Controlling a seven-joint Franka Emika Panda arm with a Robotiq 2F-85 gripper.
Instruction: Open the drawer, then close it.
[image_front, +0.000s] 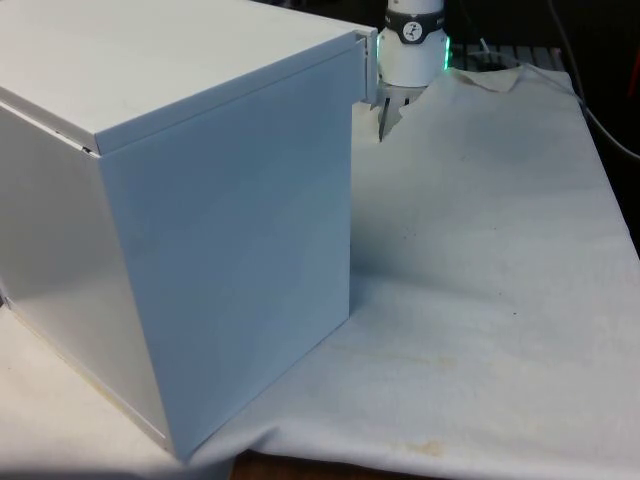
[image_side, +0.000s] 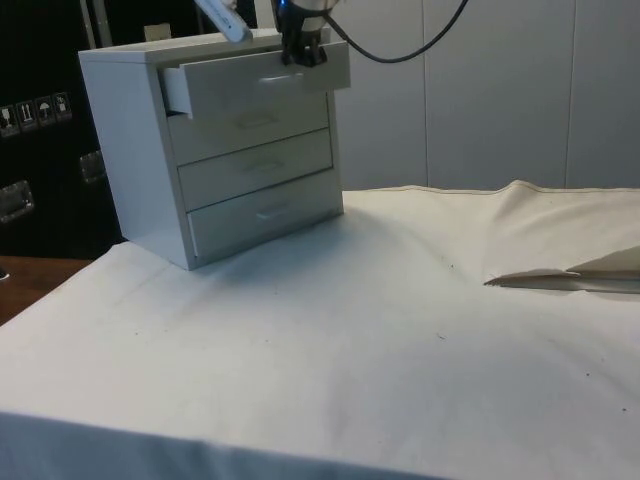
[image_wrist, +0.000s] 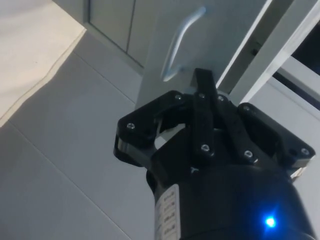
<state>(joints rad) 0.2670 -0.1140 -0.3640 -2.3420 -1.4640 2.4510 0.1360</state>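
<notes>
The tabletop (image_side: 380, 330), covered in a creased white cloth, carries a white, box-shaped chest of drawers (image_side: 200, 170) with four drawers, standing at the side view's left. Its top drawer (image_side: 255, 82) is pulled partway out while the three below sit flush, so the opening looks done or nearly done and the closing is left. The black two-finger claw (image_side: 303, 52) hangs at that drawer's front, just beside its slim, curved white handle (image_wrist: 179, 42); it is clenched, not released.
</notes>
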